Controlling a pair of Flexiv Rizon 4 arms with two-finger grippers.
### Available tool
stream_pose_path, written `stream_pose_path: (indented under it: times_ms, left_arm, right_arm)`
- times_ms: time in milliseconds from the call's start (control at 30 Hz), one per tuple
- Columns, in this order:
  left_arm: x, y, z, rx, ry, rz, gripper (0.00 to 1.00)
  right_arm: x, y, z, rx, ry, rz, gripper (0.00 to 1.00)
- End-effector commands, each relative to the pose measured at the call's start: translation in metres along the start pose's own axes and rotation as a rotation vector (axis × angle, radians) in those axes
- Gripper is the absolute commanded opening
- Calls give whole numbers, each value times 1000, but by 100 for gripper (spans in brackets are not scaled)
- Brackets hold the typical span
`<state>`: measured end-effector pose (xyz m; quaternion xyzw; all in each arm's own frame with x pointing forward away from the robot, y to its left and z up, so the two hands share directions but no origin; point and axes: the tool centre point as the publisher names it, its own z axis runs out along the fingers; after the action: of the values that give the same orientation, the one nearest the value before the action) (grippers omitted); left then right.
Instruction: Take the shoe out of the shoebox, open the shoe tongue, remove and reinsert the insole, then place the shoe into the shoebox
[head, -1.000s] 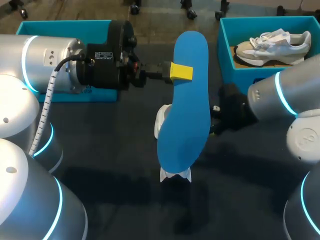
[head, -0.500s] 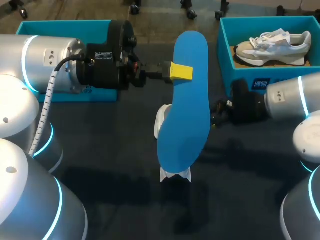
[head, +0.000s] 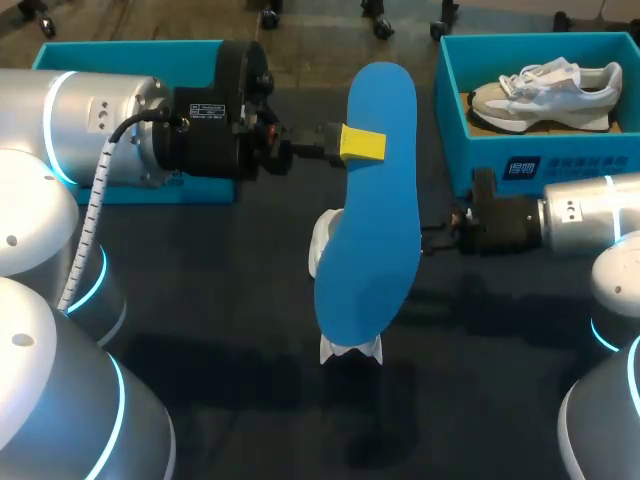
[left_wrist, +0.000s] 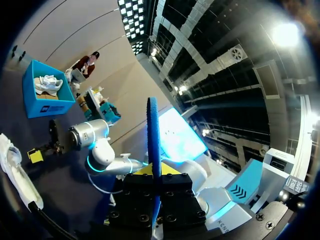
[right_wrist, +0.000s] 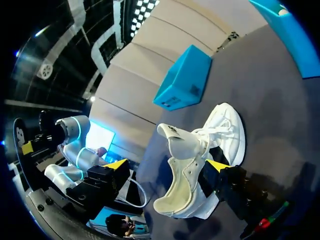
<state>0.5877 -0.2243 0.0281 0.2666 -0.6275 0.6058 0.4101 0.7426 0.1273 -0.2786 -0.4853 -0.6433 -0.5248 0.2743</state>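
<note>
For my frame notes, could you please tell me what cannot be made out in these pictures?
White shoe on the table, head view: mostly hidden under the blue insole in the left gripper.
Same shoe, left wrist view: cut off by the rim.
Teal box, head view: largely behind the left arm.

Access from above to the shoe (head: 322, 242) is barred by the insole (head: 372, 220) held in the left hand (head: 364, 143). The right flank is occupied by the right hand (right_wrist: 166, 165). Bare surface (head: 225, 295) is left open at the shoe's left.
</note>
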Motion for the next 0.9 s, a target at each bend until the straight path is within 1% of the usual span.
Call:
stream_pose_path:
  times_ms: [33,67,100,133,200,267,300,433,467,567,633,733,900]
  left_arm:
    - [0,1,0,1,0,-1,0]
    - [0,1,0,1,0,-1,0]
    - [0,1,0,1,0,-1,0]
    - [0,1,0,1,0,-1,0]
    - [0,0,0,-7,-5,23,0]
    - [0,-3,-1,-11,4,52,0]
    - [1,-4,-2,-16,3,70,0]
    - [-2,-6,-6,-7,-6,118,0]
    - [-4,-7,-8,-15,-7,149,0]
    - [-9,-8,-16,-35,-16,205,0]
    - [-13,-9,-21,-52,-25,255,0]
    - [-17,-12,-28,-64,-44,306,0]
    - [-18,-19,-38,-32,-34,434,0]
  right_arm:
    - [2,-8,-7,-34,-12,81,100]
    - [4,-10,-10,-37,-3,93,100]
    - [5,-11,-13,-33,7,142,100]
    - [5,-12,-15,-23,11,156,100]
    - [8,-13,-18,14,36,237,100]
    - [12,-12,-22,19,47,251,100]
    - [13,-12,-24,39,48,283,100]
    - [19,-7,-32,39,59,299,100]
    - [22,-5,-36,22,64,298,100]
    - [30,1,-45,22,93,293,100]
    - [35,5,-48,41,112,281,100]
    - [41,10,-52,57,109,284,100]
    - [44,12,-62,61,128,280,100]
